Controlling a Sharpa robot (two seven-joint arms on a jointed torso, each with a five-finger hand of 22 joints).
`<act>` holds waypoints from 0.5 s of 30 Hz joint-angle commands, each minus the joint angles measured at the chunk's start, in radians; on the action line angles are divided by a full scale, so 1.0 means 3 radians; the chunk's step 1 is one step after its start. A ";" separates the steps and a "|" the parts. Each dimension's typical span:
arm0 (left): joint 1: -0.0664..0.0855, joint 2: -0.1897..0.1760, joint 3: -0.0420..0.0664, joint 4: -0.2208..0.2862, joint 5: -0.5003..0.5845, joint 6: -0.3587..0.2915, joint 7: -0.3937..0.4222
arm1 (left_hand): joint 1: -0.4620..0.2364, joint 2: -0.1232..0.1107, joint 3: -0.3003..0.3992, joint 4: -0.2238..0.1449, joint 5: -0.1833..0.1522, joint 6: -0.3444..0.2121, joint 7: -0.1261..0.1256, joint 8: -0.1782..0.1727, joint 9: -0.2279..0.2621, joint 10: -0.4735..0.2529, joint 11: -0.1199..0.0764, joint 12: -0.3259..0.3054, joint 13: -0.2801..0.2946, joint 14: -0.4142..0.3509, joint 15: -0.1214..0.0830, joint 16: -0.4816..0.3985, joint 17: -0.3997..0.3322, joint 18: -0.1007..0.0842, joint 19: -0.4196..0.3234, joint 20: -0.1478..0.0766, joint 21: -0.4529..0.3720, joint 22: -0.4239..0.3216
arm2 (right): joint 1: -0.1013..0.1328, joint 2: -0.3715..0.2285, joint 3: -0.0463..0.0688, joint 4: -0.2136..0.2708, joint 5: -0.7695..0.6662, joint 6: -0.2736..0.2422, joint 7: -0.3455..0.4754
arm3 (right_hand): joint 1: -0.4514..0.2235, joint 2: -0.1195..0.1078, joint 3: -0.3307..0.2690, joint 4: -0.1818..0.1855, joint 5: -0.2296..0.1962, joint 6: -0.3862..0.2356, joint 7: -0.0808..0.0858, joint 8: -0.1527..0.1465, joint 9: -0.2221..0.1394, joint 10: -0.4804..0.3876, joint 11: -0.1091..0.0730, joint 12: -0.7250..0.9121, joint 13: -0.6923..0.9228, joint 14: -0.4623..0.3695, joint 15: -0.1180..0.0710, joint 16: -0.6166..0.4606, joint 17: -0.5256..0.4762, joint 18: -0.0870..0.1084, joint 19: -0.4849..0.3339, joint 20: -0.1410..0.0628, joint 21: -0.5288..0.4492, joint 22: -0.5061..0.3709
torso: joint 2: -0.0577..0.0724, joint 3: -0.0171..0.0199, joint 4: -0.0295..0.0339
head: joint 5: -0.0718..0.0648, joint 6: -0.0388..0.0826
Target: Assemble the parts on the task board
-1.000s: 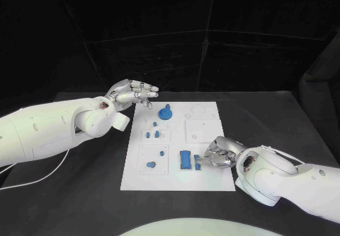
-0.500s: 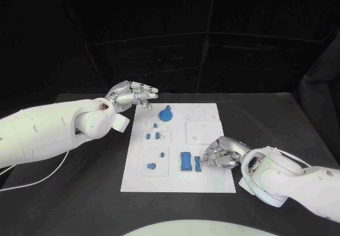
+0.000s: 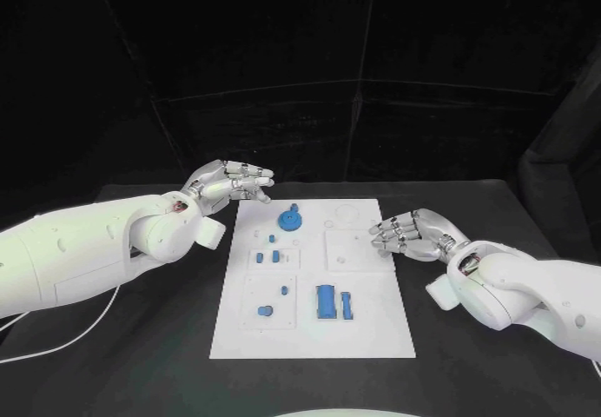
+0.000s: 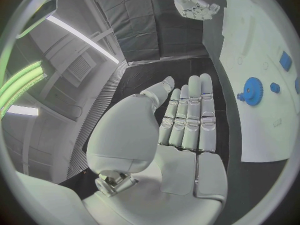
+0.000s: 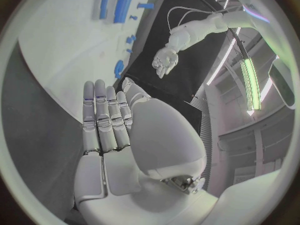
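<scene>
Black curtain walls [image 3: 376, 104] behind black table [image 3: 150, 347]; ceiling strip lights [image 4: 81, 37].

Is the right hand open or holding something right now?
Partly open: the right hand hovers at the task board's right edge, fingers together and partly curled, holding nothing.

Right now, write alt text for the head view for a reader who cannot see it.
A white task board lies on a black table with small blue parts on it, including a gear. The left hand hovers off its far left corner and the right hand over its right edge, both holding nothing.
</scene>
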 commanded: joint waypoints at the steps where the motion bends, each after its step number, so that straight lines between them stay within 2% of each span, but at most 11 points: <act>1: -0.0013 0.0037 0.0003 -0.0074 0.0216 0.0068 0.0165 | -0.0044 0.0011 -0.0001 0.0034 -0.0007 -0.0053 0.0015 -0.0057 -0.0010 -0.0021 0.0038 -0.0126 0.0001 -0.0104 0.0094 -0.0391 -0.0201 -0.0023 -0.0198 0.0076 -0.0262 -0.0187 | 0.0045 0.0132 0.0055 -0.0268 0.0868 0.0190 0.0682 | -0.0023 -0.0046 0.0068 -0.0034 -0.0019 -0.0029 0.0025 -0.0085 -0.0101 -0.0042 0.0080 -0.0162 -0.0275 -0.0109 0.0081 -0.0322 -0.0222 -0.0031 -0.0044 0.0099 -0.0303 -0.0218 | -0.0048 -0.0016 0.0002 | -0.0025 0.0085; 2: -0.0024 0.0054 0.0003 -0.0107 0.0241 0.0078 0.0183 | -0.0059 0.0000 -0.0014 0.0043 -0.0008 -0.0063 0.0013 -0.0075 -0.0011 -0.0020 0.0055 -0.0168 0.0000 -0.0144 0.0122 -0.0511 -0.0263 -0.0035 -0.0268 0.0115 -0.0353 -0.0254 | 0.0055 0.0199 0.0076 -0.0386 0.0924 0.0225 0.0723 | -0.0047 -0.0045 0.0092 -0.0067 -0.0036 -0.0044 0.0036 -0.0093 -0.0152 -0.0049 0.0090 -0.0208 -0.0388 -0.0142 0.0119 -0.0447 -0.0323 -0.0011 -0.0046 0.0136 -0.0454 -0.0331 | -0.0062 -0.0022 -0.0002 | -0.0036 0.0112; 3: -0.0036 0.0070 0.0003 -0.0136 0.0261 0.0084 0.0198 | -0.0064 -0.0003 -0.0021 0.0049 -0.0003 -0.0072 0.0014 -0.0091 -0.0013 -0.0021 0.0068 -0.0204 0.0000 -0.0192 0.0151 -0.0613 -0.0315 -0.0046 -0.0357 0.0146 -0.0444 -0.0317 | 0.0061 0.0255 0.0090 -0.0484 0.0967 0.0256 0.0755 | -0.0068 -0.0058 0.0094 -0.0088 -0.0048 -0.0049 0.0029 -0.0095 -0.0179 -0.0045 0.0099 -0.0226 -0.0445 -0.0148 0.0125 -0.0504 -0.0376 -0.0002 -0.0027 0.0163 -0.0526 -0.0389 | -0.0071 -0.0026 -0.0006 | -0.0040 0.0144; 4: -0.0048 0.0087 0.0003 -0.0167 0.0280 0.0088 0.0214 | -0.0067 -0.0003 -0.0031 0.0055 -0.0005 -0.0086 0.0018 -0.0112 -0.0015 -0.0024 0.0083 -0.0252 0.0000 -0.0250 0.0191 -0.0740 -0.0383 -0.0053 -0.0475 0.0184 -0.0563 -0.0399 | 0.0066 0.0314 0.0101 -0.0583 0.1005 0.0286 0.0785 | -0.0108 -0.0031 0.0133 -0.0154 -0.0053 -0.0037 0.0027 -0.0089 -0.0257 0.0001 0.0111 -0.0258 -0.0605 -0.0084 0.0143 -0.0623 -0.0516 0.0064 0.0058 0.0205 -0.0725 -0.0556 | -0.0090 -0.0031 -0.0012 | -0.0041 0.0164; 5: -0.0062 0.0112 0.0003 -0.0211 0.0302 0.0087 0.0236 | -0.0072 -0.0014 -0.0046 0.0056 -0.0001 -0.0103 0.0016 -0.0130 -0.0017 -0.0033 0.0094 -0.0285 -0.0001 -0.0299 0.0220 -0.0821 -0.0427 -0.0059 -0.0546 0.0210 -0.0632 -0.0448 | 0.0070 0.0391 0.0113 -0.0708 0.1044 0.0323 0.0821 | -0.0132 -0.0039 0.0128 -0.0162 -0.0065 -0.0033 0.0024 -0.0089 -0.0272 0.0003 0.0117 -0.0266 -0.0635 -0.0092 0.0139 -0.0654 -0.0545 0.0043 0.0072 0.0226 -0.0762 -0.0587 | -0.0102 -0.0031 -0.0017 | -0.0040 0.0179; 6: -0.0076 0.0139 0.0004 -0.0259 0.0323 0.0076 0.0258 | -0.0086 -0.0023 -0.0070 0.0066 0.0008 -0.0133 0.0011 -0.0158 -0.0020 -0.0062 0.0120 -0.0334 -0.0003 -0.0379 0.0261 -0.0928 -0.0486 -0.0073 -0.0663 0.0248 -0.0731 -0.0513 | 0.0074 0.0470 0.0123 -0.0831 0.1075 0.0360 0.0853 | -0.0164 -0.0033 0.0132 -0.0206 -0.0090 -0.0025 0.0031 -0.0094 -0.0317 0.0021 0.0107 -0.0283 -0.0718 -0.0069 0.0149 -0.0716 -0.0619 0.0054 0.0113 0.0234 -0.0872 -0.0678 | -0.0109 -0.0031 -0.0022 | -0.0039 0.0189; 7: -0.0088 0.0166 0.0004 -0.0309 0.0344 0.0056 0.0279 | -0.0084 0.0010 -0.0085 0.0080 -0.0015 -0.0144 0.0000 -0.0181 -0.0016 -0.0082 0.0140 -0.0390 0.0001 -0.0425 0.0301 -0.1040 -0.0554 -0.0074 -0.0772 0.0293 -0.0835 -0.0588 | 0.0076 0.0546 0.0136 -0.0949 0.1098 0.0394 0.0879 | -0.0187 -0.0027 0.0129 -0.0210 -0.0110 -0.0018 0.0023 -0.0091 -0.0331 0.0025 0.0117 -0.0289 -0.0744 -0.0057 0.0145 -0.0733 -0.0641 0.0045 0.0133 0.0242 -0.0901 -0.0705 | -0.0112 -0.0030 -0.0028 | -0.0030 0.0236; 8: -0.0104 0.0204 0.0004 -0.0376 0.0373 0.0010 0.0308 | -0.0090 -0.0018 -0.0130 0.0078 -0.0007 -0.0170 -0.0022 -0.0211 -0.0019 -0.0106 0.0177 -0.0443 0.0000 -0.0448 0.0321 -0.1126 -0.0610 -0.0057 -0.0887 0.0326 -0.0912 -0.0665 | 0.0079 0.0646 0.0155 -0.1099 0.1118 0.0434 0.0908 | -0.0235 -0.0018 0.0120 -0.0271 -0.0125 -0.0012 0.0025 -0.0093 -0.0393 0.0047 0.0118 -0.0307 -0.0843 0.0003 0.0150 -0.0797 -0.0726 0.0053 0.0216 0.0238 -0.1023 -0.0813 | -0.0114 -0.0026 -0.0035 | -0.0016 0.0296; 11: -0.0138 0.0304 0.0005 -0.0529 0.0412 -0.0162 0.0348 | -0.0074 0.0009 -0.0194 0.0083 -0.0009 -0.0184 -0.0029 -0.0261 -0.0016 -0.0133 0.0188 -0.0549 0.0002 -0.0458 0.0341 -0.1294 -0.0723 0.0003 -0.1188 0.0404 -0.1048 -0.0854 | 0.0080 0.0828 0.0182 -0.1370 0.1061 0.0519 0.0955 | -0.0268 0.0031 0.0140 -0.0335 -0.0120 0.0006 0.0033 -0.0091 -0.0455 0.0067 0.0117 -0.0316 -0.0935 0.0166 0.0116 -0.0807 -0.0785 0.0048 0.0393 0.0207 -0.1078 -0.0891 | -0.0126 -0.0025 -0.0039 | -0.0030 0.0353; 14: -0.0170 0.0383 0.0007 -0.0634 0.0428 -0.0278 0.0389 | -0.0060 0.0029 -0.0239 0.0084 -0.0009 -0.0162 -0.0018 -0.0282 -0.0014 -0.0091 0.0195 -0.0598 0.0003 -0.0389 0.0347 -0.1372 -0.0788 0.0041 -0.1159 0.0436 -0.1069 -0.0897 | 0.0077 0.0944 0.0193 -0.1544 0.1012 0.0588 0.0988 | -0.0305 0.0060 0.0153 -0.0381 -0.0117 0.0034 0.0033 -0.0090 -0.0501 0.0093 0.0106 -0.0320 -0.0977 0.0281 0.0089 -0.0832 -0.0834 0.0048 0.0528 0.0173 -0.1121 -0.0952 | -0.0144 -0.0024 -0.0033 | -0.0045 0.0387; 15: -0.0182 0.0407 0.0007 -0.0662 0.0432 -0.0307 0.0408 | -0.0058 0.0037 -0.0252 0.0086 -0.0009 -0.0154 -0.0020 -0.0289 -0.0014 -0.0081 0.0196 -0.0613 0.0004 -0.0367 0.0346 -0.1393 -0.0806 0.0044 -0.1121 0.0438 -0.1066 -0.0901 | 0.0076 0.0975 0.0196 -0.1592 0.0991 0.0609 0.0999 | -0.0316 0.0069 0.0159 -0.0397 -0.0117 0.0046 0.0033 -0.0090 -0.0515 0.0103 0.0104 -0.0323 -0.0980 0.0307 0.0083 -0.0845 -0.0850 0.0047 0.0559 0.0166 -0.1140 -0.0974 | -0.0144 -0.0020 -0.0033 | -0.0041 0.0421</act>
